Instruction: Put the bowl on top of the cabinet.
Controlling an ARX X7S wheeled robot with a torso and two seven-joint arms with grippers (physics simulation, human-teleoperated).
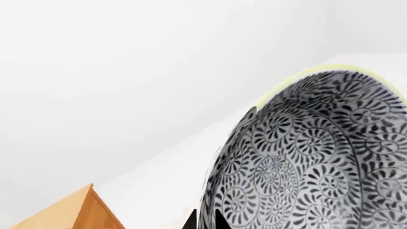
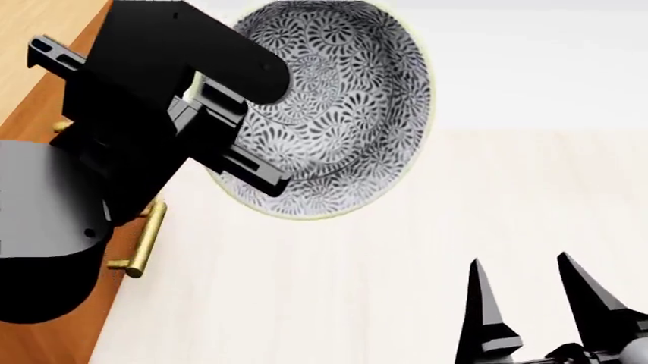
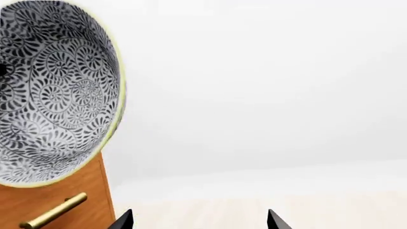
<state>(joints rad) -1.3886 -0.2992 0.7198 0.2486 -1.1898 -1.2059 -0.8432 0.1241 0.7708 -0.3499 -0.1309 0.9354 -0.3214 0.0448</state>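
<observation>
The bowl (image 2: 339, 114), patterned grey and white with a pale rim, hangs in the air tipped on its side, its inside facing the head camera. My left gripper (image 2: 238, 140) is shut on its rim, one finger inside and one outside. In the left wrist view the bowl (image 1: 318, 157) fills the right part of the frame beside the left gripper (image 1: 205, 220). The orange-brown cabinet (image 2: 45, 68) stands at the left, directly behind the arm, and the bowl (image 3: 54, 90) overlaps the cabinet (image 3: 57, 202) front near the top in the right wrist view. My right gripper (image 2: 536, 307) is open and empty, low at the right.
A brass bar handle (image 2: 142, 239) sticks out from the cabinet front below the left arm. Pale wooden floor (image 2: 385, 288) stretches to a white wall (image 2: 536, 61). A cabinet corner (image 1: 83, 210) shows in the left wrist view.
</observation>
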